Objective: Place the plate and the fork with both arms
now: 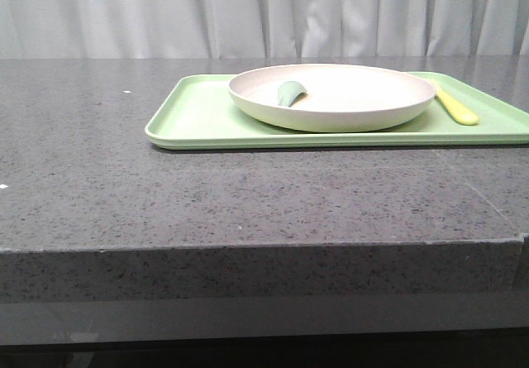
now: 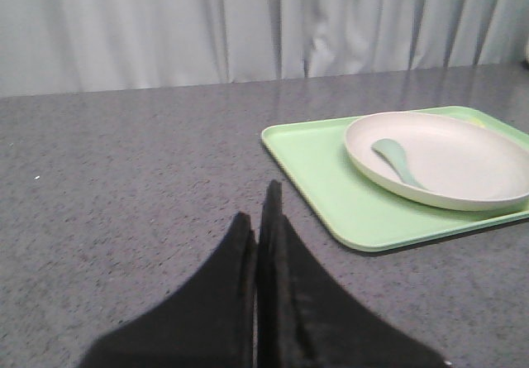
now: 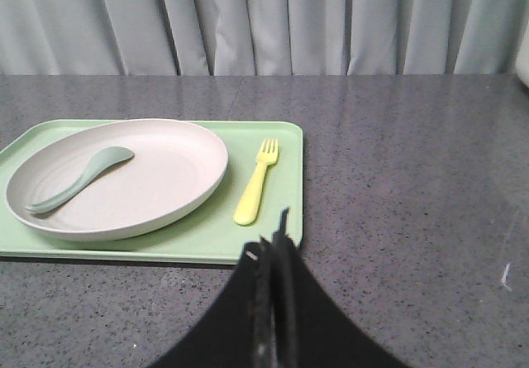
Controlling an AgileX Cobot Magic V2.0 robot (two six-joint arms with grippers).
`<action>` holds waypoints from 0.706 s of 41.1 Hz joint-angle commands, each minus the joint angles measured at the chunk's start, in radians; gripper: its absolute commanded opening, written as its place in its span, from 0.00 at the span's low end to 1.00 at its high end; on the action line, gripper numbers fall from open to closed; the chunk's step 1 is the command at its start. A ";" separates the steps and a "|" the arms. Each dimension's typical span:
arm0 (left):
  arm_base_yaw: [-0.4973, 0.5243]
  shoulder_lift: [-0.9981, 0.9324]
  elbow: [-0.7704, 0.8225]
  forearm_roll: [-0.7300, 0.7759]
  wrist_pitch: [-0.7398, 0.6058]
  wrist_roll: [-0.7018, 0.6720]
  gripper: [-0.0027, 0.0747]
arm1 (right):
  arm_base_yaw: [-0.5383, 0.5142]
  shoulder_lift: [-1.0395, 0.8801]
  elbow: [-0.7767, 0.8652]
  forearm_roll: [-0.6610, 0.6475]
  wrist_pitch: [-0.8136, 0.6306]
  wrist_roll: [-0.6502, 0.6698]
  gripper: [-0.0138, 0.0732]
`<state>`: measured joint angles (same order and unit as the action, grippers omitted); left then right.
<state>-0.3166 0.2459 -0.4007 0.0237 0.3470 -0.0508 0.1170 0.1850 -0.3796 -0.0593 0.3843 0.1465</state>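
Observation:
The cream-white plate (image 1: 347, 99) lies on a light-green tray (image 1: 198, 124) at the far right of the table. It also shows in the left wrist view (image 2: 463, 157) and the right wrist view (image 3: 157, 178). The pale yellow fork (image 1: 455, 107) lies on the tray to the right of the plate, clear in the right wrist view (image 3: 256, 182). My left gripper (image 2: 260, 211) is shut and empty, over bare table left of the tray. My right gripper (image 3: 277, 231) is shut and empty, just short of the tray's near right corner. Neither gripper shows in the front view.
A greyish-green spoon (image 1: 289, 93) lies inside the plate, also in the wrist views (image 2: 397, 160) (image 3: 78, 179). The grey speckled table (image 1: 124, 194) has its front edge near me. A pale curtain (image 1: 264, 12) hangs behind.

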 commanded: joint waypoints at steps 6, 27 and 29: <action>0.166 -0.156 0.115 -0.024 -0.086 -0.002 0.01 | -0.005 0.009 -0.023 -0.013 -0.086 -0.011 0.09; 0.322 -0.274 0.378 -0.055 -0.275 -0.002 0.01 | -0.005 0.009 -0.023 -0.013 -0.085 -0.011 0.09; 0.322 -0.274 0.402 -0.055 -0.297 -0.002 0.01 | -0.005 0.009 -0.023 -0.013 -0.085 -0.011 0.09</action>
<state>0.0046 -0.0053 -0.0039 -0.0237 0.1820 -0.0508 0.1170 0.1850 -0.3796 -0.0593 0.3827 0.1465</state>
